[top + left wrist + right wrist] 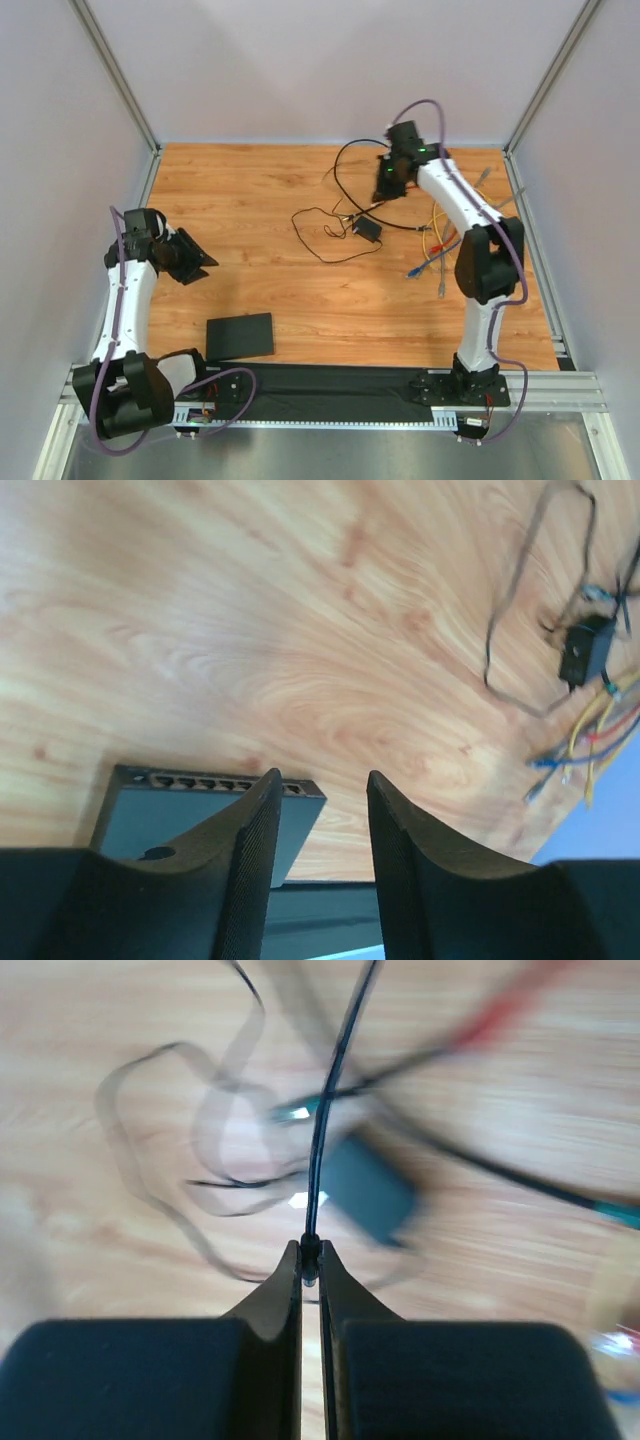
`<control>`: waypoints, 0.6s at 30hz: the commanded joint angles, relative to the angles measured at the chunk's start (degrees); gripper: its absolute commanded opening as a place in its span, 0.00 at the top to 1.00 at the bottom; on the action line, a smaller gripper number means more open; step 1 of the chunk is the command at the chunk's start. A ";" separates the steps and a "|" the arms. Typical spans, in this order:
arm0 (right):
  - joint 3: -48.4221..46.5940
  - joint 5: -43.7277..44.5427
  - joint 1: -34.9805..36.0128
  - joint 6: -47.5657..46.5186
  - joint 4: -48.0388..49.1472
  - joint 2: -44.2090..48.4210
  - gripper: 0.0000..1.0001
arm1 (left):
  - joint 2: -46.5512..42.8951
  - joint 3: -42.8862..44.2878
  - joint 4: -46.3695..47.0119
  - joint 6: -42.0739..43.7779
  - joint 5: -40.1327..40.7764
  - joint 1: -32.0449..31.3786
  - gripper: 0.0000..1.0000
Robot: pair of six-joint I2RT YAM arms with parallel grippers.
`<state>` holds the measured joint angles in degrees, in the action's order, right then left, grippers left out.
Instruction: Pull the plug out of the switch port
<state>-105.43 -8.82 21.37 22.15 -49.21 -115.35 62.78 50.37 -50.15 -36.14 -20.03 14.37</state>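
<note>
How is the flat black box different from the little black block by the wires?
The switch box is wide and flat; the adapter block is much smaller and chunkier. The switch box has a row of sockets, no cable seen in them; the adapter block trails a thin black cord. Both are black and lie on the wooden table.
</note>
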 commanded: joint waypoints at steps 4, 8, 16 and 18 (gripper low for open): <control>8.83 6.87 -10.29 -4.49 -10.37 5.75 0.96 | 0.50 7.54 3.22 5.03 -6.60 -10.31 0.50; 10.50 11.69 -9.94 -5.37 -11.69 5.22 0.74 | -0.20 10.62 3.57 6.60 -6.42 -15.15 0.45; 16.12 15.23 -9.15 -2.38 -12.22 11.89 0.00 | -4.95 6.76 6.02 8.89 -12.56 -16.83 0.00; 17.53 15.50 -7.84 -1.76 -12.75 15.13 0.00 | -6.00 6.50 6.03 9.42 -13.63 -17.18 0.00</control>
<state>-89.08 4.23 12.38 18.90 -60.86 -107.35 59.00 57.21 -46.37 -28.75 -29.41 -2.24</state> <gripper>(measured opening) 0.998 0.993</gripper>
